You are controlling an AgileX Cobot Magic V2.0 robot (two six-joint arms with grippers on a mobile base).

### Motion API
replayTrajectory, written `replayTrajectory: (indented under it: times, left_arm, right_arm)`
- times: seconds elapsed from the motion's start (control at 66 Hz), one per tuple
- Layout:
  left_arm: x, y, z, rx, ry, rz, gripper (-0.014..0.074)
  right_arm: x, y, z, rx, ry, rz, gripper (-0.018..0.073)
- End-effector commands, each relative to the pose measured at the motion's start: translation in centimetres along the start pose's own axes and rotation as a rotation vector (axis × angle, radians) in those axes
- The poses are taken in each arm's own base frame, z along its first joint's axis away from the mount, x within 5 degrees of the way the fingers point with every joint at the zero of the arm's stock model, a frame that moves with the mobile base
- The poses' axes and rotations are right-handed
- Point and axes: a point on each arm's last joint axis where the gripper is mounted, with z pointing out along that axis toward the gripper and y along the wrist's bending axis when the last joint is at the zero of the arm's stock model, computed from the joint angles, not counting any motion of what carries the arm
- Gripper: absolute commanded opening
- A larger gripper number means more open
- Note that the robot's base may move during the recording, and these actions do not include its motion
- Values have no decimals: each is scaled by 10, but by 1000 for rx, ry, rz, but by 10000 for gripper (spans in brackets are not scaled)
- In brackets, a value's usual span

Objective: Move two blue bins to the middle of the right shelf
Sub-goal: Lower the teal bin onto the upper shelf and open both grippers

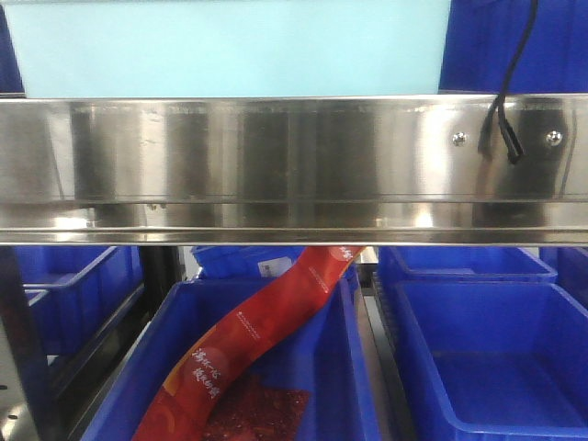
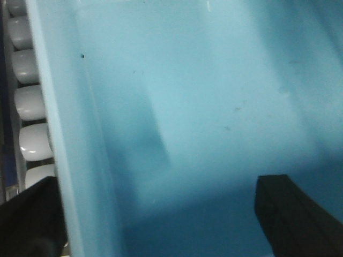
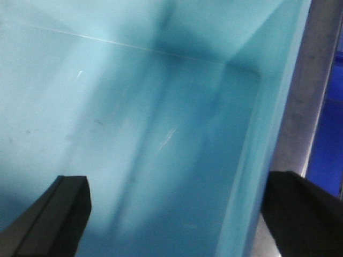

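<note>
A light blue bin stands on the shelf above the steel rail, and only its front wall shows in the front view. The left wrist view looks into the light blue bin. My left gripper is open, with one finger outside the bin's left wall and one inside. The right wrist view shows the same bin's inside. My right gripper is open and straddles the bin's right wall. I cannot tell whether any finger touches a wall. Neither gripper shows in the front view.
A stainless steel shelf rail crosses the front view, with a black cable hanging at its right. Below it are dark blue bins: one with red packets and an empty one. White rollers run left of the light bin.
</note>
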Motion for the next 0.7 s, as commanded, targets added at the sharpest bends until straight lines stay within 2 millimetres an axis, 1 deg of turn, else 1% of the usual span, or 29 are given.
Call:
replayTrajectory:
  times: [0.0, 0.076, 0.136, 0.273, 0.318, 0.379, 0.409, 0.439, 0.485, 0.5, 0.515, 0.53, 0.575, 0.591, 0.636, 0.681]
  left_arm:
    - [0, -8, -22, 30, -63, 12, 536]
    - [2, -9, -36, 27, -95, 18, 536]
    - [5, -10, -51, 16, -130, 27, 536]
    - [15, -12, -92, -12, -228, 49, 536]
    - [18, -12, -104, -26, -262, 56, 531]
    - [25, -13, -126, -38, -327, 65, 489]
    - [28, -14, -136, -39, -357, 69, 455]
    - [31, -15, -144, -38, -384, 71, 395]
    - [36, -16, -157, -36, -423, 74, 288]
    - [38, -17, -162, -35, -438, 75, 235]
    - [39, -17, -165, -35, -449, 76, 200]
    - [41, -17, -170, -34, -464, 77, 145]
    - [45, -18, -179, -32, -497, 80, 38]
    - [46, -19, -182, -32, -511, 81, -13]
    - [51, -19, -189, -32, -540, 82, -114]
    - [56, -19, -192, -37, -565, 84, -111]
  right_arm:
    - [-2, 7, -23, -5, -67, -27, 508]
    - [-2, 7, -37, 22, -97, -42, 460]
    - [-1, 8, -53, 39, -130, -55, 404]
    - [2, 10, -94, 102, -228, -89, 212]
    - [3, 11, -107, 122, -265, -99, 134]
    - [6, 13, -126, 135, -321, -104, 22]
    - [8, 15, -135, 134, -346, -107, -20]
    - [9, 15, -141, 137, -361, -110, -63]
    - [11, 16, -150, 144, -380, -114, -141]
    - [12, 16, -153, 150, -385, -116, -159]
    - [13, 16, -155, 154, -389, -118, -166]
    - [14, 16, -158, 163, -394, -120, -162]
    - [16, 14, -161, 185, -398, -125, -154]
    - [18, 14, -164, 195, -401, -127, -154]
    - [21, 12, -165, 212, -400, -131, -154]
    - [25, 11, -165, 218, -404, -133, -154]
